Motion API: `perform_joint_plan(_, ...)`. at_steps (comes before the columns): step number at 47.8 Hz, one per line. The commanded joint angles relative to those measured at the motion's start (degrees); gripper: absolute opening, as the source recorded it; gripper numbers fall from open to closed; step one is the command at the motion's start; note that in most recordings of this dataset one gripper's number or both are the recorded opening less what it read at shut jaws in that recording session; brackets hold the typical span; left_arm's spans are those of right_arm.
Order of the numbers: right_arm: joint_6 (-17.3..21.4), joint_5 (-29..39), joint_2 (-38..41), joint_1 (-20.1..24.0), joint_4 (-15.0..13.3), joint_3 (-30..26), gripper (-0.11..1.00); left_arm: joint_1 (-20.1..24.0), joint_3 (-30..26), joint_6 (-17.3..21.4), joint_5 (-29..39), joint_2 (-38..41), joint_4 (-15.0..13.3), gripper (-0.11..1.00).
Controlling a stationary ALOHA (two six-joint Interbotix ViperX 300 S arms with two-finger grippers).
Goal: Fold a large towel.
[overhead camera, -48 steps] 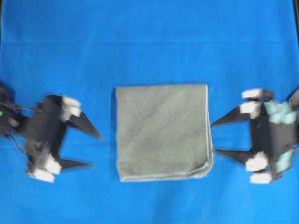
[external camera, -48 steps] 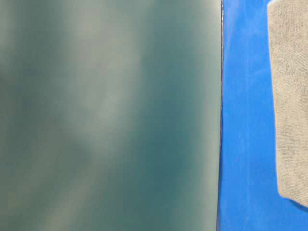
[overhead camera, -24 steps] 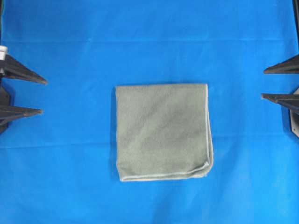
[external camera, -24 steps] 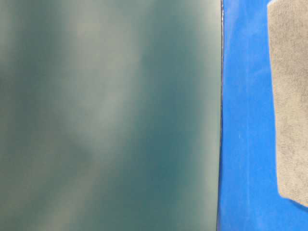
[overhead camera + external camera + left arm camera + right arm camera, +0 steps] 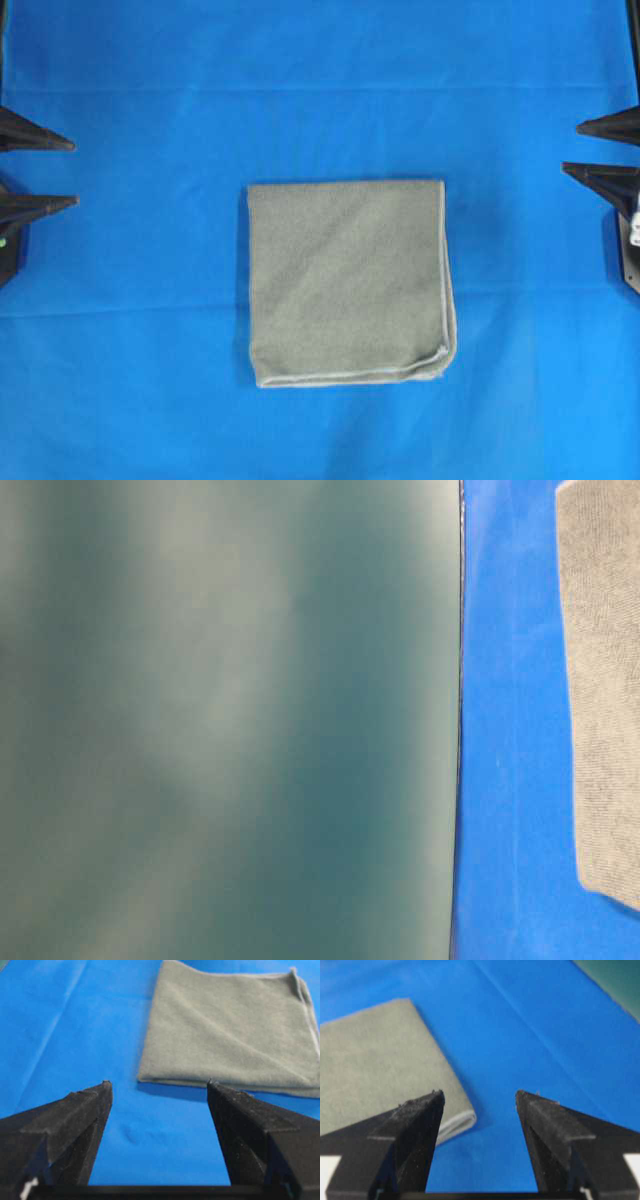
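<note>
The towel [image 5: 348, 282] lies folded flat on the blue surface [image 5: 150, 380], midway between both claws and well apart from each. Left claw [image 5: 66, 172] and right claw [image 5: 574, 148] gape wide, empty, pointing toward it.

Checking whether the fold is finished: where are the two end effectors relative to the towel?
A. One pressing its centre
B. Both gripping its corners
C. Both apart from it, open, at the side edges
C: the towel lies folded alone; the left end effector and right end effector stand open, far off it.
</note>
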Motion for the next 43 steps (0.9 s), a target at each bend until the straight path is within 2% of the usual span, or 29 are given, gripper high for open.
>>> perform_joint_plan(1, 0.5, -0.1, 1.5, -0.1, -0.5, -0.3, 0.62, 0.1, -0.6, 0.0, -0.2, 0.4, -0.1, 0.73)
perform_joint_plan(43, 0.7, 1.8, 1.6, -0.1, -0.7, -0.3, 0.62, 0.1, -0.1, -0.5, 0.2, 1.2, -0.1, 0.73)
